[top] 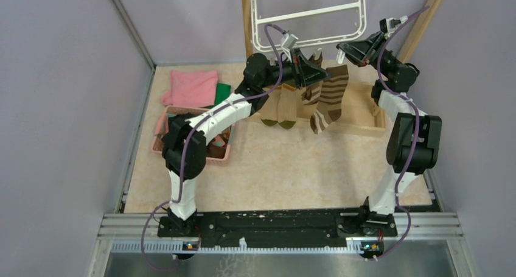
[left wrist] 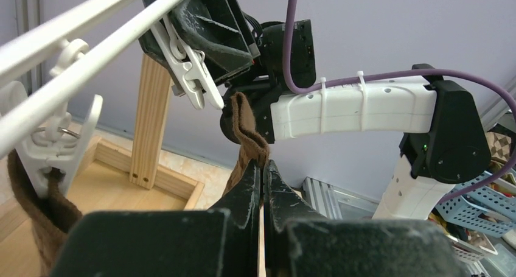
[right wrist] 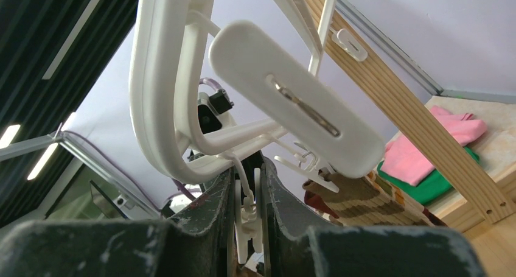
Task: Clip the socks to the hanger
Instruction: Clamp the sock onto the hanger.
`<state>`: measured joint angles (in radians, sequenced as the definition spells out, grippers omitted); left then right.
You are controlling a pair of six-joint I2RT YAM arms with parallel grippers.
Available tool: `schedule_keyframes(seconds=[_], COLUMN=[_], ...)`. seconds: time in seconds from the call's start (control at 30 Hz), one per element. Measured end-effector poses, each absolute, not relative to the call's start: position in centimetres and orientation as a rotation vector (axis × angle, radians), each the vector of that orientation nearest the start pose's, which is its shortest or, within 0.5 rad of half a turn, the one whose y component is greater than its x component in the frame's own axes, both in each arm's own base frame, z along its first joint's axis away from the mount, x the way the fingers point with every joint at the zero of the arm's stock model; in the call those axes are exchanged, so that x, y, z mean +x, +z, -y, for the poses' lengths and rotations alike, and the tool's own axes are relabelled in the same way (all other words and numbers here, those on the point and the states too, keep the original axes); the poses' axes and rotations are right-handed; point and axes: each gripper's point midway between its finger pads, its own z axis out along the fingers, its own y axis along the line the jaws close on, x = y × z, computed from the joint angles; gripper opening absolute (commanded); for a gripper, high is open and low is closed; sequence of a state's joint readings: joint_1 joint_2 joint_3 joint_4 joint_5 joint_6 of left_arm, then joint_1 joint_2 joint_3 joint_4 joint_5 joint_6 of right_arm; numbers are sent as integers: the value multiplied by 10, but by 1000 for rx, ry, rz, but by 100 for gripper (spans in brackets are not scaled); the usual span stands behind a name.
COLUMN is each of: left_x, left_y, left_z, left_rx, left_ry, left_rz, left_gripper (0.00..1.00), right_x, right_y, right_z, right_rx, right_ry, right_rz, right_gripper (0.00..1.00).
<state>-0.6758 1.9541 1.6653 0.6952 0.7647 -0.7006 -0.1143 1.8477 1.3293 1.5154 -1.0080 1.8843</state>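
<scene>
Tabletop [top: 292, 167] beige and speckled, lilac walls [top: 61, 106], socks [top: 331, 97] on hanger [top: 310, 13]

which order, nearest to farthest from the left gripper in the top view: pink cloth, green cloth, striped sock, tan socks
From the left gripper:
1. brown-and-cream striped sock, hanging at its fingertips
2. tan green-toed socks, hanging to its left
3. green cloth, on the table, farther left
4. pink cloth, farthest left

A robotics lab test booth rather than a home. Plain lilac-grey panel walls [top: 61, 76] box in a beige tabletop [top: 292, 167]. A left arm [top: 207, 122] and a right arm [top: 401, 112], white and black, are bolted to a metal rail [top: 131, 223] at the near edge, with purple cables [top: 143, 237] trailing.
</scene>
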Motion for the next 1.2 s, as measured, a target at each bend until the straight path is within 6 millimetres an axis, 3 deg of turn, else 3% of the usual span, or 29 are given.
schedule_keyframes(seconds=[0.4,0.9,1.2], left_x=[357,360,367], left_y=[365,394,382], left_z=[465,465,469], left_rx=[753,804,801], left_ry=[-1565,-1506,-1499], left_rz=[-1366,-1285,-1330], left_gripper=[0,0,0], right_x=[414,414,414], right_y=[418,416,416], right_z=[-123,-124,-124], right_rx=[-108,-125,-126], right_ry=[1838,1819,1819], right_rz=[-1309,-1308,-1308], right_gripper=[0,0,0])
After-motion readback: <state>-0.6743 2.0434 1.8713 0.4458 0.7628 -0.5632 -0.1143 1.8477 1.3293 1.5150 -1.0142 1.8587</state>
